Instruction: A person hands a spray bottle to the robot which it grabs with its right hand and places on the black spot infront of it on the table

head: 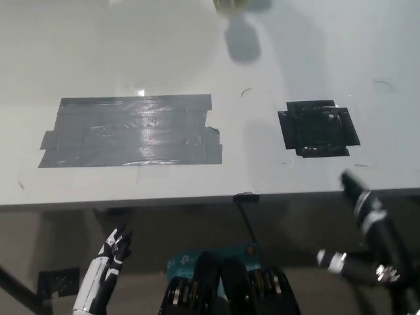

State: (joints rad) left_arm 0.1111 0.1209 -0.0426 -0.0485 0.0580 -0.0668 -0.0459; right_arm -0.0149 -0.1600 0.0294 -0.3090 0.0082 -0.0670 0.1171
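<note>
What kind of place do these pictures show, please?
Probably a robot test or lab workspace, not a home. A plain white table carries a black tape spot as a placing mark and a large grey tape patch, and the floor below has another tape mark.

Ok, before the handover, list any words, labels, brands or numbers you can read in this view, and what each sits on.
None readable.
Grey tape patch: bare, only glare.
Black spot: no print.
Table: faint pen-like scratches, not letters.
Yellowish object at the top edge: cut off and blurred, any label unreadable.
Teal part below the table edge: no readable marking.
</note>
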